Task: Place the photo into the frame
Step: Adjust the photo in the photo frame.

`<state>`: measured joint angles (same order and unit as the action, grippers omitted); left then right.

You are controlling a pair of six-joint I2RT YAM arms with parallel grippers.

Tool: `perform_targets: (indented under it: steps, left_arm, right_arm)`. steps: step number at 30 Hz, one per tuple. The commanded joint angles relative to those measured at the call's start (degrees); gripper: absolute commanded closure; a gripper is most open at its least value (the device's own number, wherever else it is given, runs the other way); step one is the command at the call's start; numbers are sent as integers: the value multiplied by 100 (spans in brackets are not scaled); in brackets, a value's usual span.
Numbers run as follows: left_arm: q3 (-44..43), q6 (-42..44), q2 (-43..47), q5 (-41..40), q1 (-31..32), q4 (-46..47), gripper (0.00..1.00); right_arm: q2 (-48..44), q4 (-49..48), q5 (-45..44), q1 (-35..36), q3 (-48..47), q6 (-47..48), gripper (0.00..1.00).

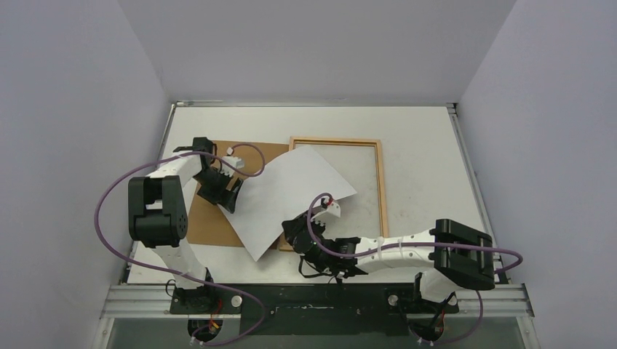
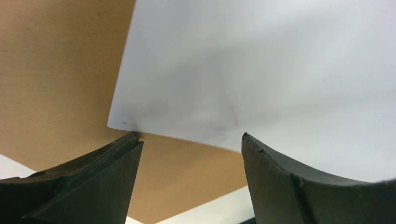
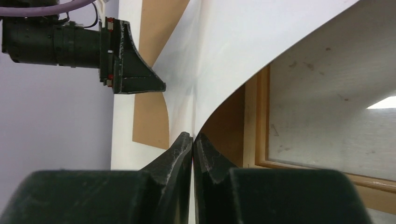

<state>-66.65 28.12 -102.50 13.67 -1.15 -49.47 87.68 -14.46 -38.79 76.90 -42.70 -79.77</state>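
Two arms were working the print. At the left, the left gripper hung with jaws spread wide at a corner of the photo, gripping nothing, over the brown backing sheet. The photo lay white side up, askew across that sheet and the frame. At the right, the right gripper pinched the photo's near edge, bowing it upward. A hard pull from that single pinch could crease the paper, or let it slip and land crooked.

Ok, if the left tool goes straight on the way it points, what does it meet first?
The left tool would likely meet the white edge of the photo first, just beyond its open fingertips, above the brown board; depth is unclear.
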Motion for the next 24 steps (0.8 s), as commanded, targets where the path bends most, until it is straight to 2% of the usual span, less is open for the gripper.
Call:
perform_targets:
  steps: [1,5,8,11,16,20,24]
  left_arm:
    - [-261,181,247,644,53,-706,23]
    - [-485,265,280,943,54,-1113,21]
    - [-715,296,359,1151,17,-1368,12]
    - [-1079,300,417,1401,-57,-1632,9]
    - [-1483,50,472,1537,-163,-1702,7]
    - [-1586,-114,485,1533,-166,-1595,7]
    - [-1551,-199,463,1542,-162,-1545,8]
  right_arm:
    - [-408,1171,-479,-28,-353,204,95]
    - [-673,1730,-329,-196,-351,300,95]
    - [-1119,2187,-27,-514,-384,807,95]
    - [-1663,2486,881,-1204,-362,1678,95]
    - [-2227,3621,2724,-2564,-764,2958,95]
    - [-2040,4522,3969,-3225,-1112,3783,95]
    - [-1729,5079,4410,-3436,-1371,4272,94]
